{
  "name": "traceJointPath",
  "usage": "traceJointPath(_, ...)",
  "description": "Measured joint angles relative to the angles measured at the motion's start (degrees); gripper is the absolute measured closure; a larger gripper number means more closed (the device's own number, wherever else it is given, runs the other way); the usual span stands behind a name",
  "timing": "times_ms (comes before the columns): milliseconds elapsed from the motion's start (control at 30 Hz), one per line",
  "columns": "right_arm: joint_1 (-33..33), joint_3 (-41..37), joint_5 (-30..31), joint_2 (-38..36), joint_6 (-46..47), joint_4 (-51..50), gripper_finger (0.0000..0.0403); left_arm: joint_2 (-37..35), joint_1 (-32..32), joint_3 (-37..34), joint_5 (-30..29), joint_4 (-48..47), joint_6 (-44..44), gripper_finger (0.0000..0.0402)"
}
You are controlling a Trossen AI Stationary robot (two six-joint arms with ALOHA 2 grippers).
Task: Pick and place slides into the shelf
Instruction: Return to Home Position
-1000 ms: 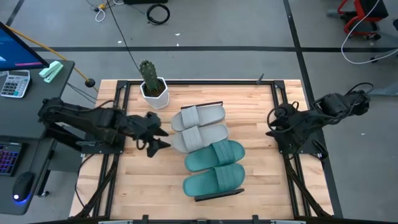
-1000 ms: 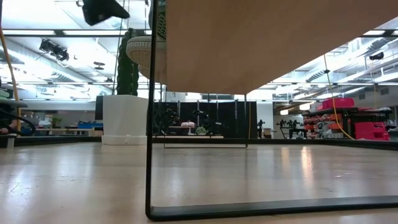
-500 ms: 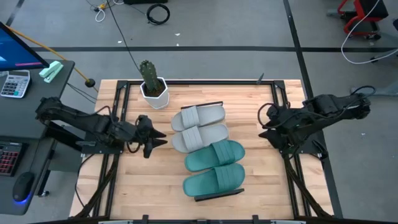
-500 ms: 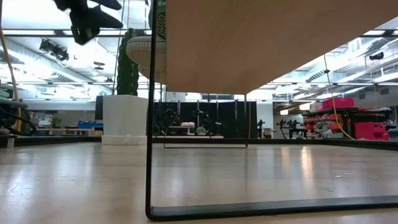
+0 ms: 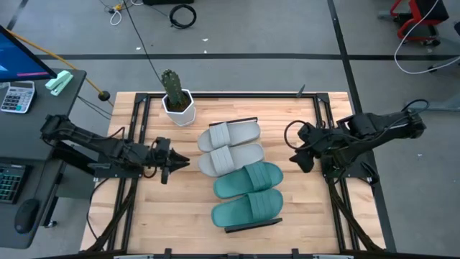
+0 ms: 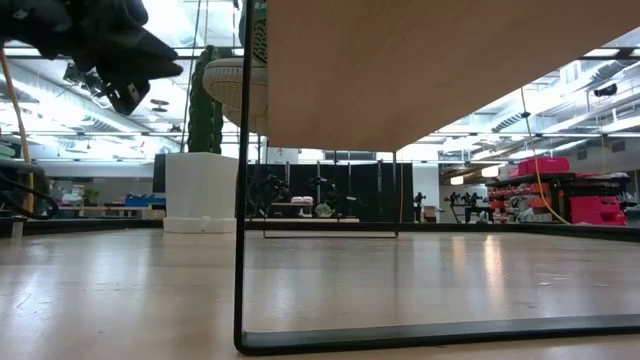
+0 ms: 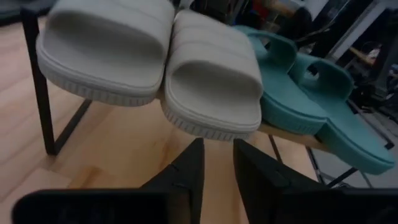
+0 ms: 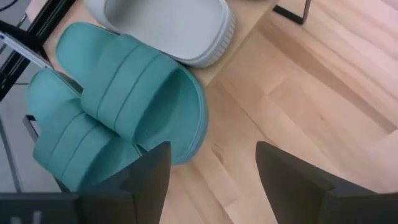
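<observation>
Four slides lie side by side on the shelf [image 5: 251, 225] in the middle of the table, soles resting on its board: two light grey ones [image 5: 228, 147] on the far half, two teal ones [image 5: 249, 193] on the near half. My left gripper [image 5: 175, 161] hovers left of the grey pair, open by a narrow gap; its wrist view faces the grey slides [image 7: 155, 62] and the teal slides [image 7: 311, 99]. My right gripper [image 5: 296, 155] hangs right of the shelf, partly open, looking down on the teal slides [image 8: 118, 106]. The low view shows the shelf's underside [image 6: 450, 70].
A cactus in a white pot [image 5: 177, 101] stands at the table's far left, beyond the shelf. Black rails [image 5: 129, 180] run along both sides of the table. Bare tabletop [image 5: 180, 208] lies between each arm and the shelf. A desk with a calculator [image 5: 18, 97] sits off the left edge.
My left gripper has drawn back from the grey slides toward the table's left edge and dropped lower. My right gripper has swung out from its base toward the shelf, leftward and slightly toward the near edge. The slides have stayed put.
</observation>
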Motion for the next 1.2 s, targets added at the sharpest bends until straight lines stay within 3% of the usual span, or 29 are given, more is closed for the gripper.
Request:
traceJointPath(333,-2.11,0.0,-0.37,1.03,6.42,0.0,0.0161,-13.58,0.76,-7.21,1.35,7.12,8.41,0.0368)
traceJointPath(667,-6.04,0.0,-2.08,3.87,7.17,3.06,0.0161,-24.22,4.53,-11.65,3.07,7.48,16.69,0.0393)
traceJointPath(867,-8.86,0.0,-5.05,5.23,6.74,4.68,0.0161,-25.32,9.04,-15.44,8.12,16.23,22.49,0.0388)
traceJointPath(1200,-11.53,0.0,-5.9,4.88,6.72,4.72,0.0161,-25.17,15.66,-18.4,15.16,16.43,21.14,0.0396)
